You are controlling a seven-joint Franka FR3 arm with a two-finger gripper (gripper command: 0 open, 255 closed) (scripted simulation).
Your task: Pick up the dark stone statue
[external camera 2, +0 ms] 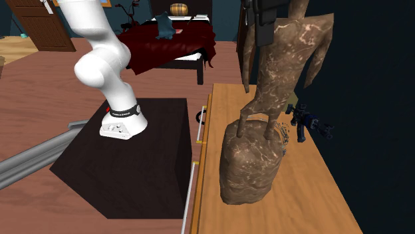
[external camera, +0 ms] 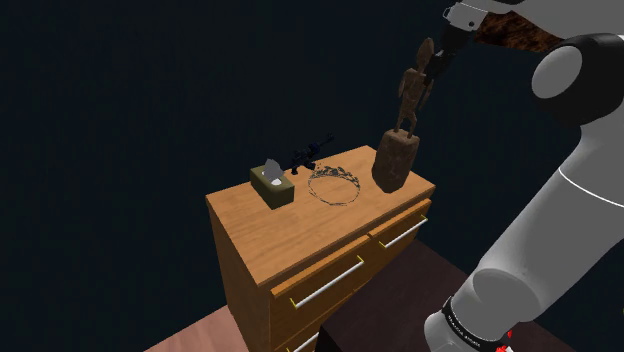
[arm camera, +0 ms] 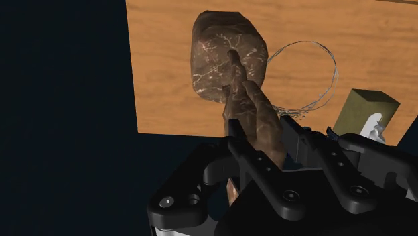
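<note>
Black fingers of the gripper (arm camera: 268,144) are clamped on the narrow upper figure of the brown, pale-veined statue (arm camera: 228,57), one on each side (lower centre of the wrist view). Beyond them, the statue's bulbous base shows at upper centre of that view, over the wooden dresser top (arm camera: 161,67) and close to the edge that borders the black area at the frame's left. Whether the base has cleared the wood cannot be determined.

Further out, a wire ring (external camera: 335,186) lies just beside the base. An olive tissue box (arm camera: 365,110) and a black toy rifle (external camera: 310,153) lie behind it, toward the centre of the shoulder view.

Failure risks, as judged:
- The grip is high on a tapering part and the heavy base hangs below it, so the statue could pivot or slide through the pads during the lift.
- A base dragging on the wood would tilt the statue.
- Sideways travel could snag the ring.
</note>
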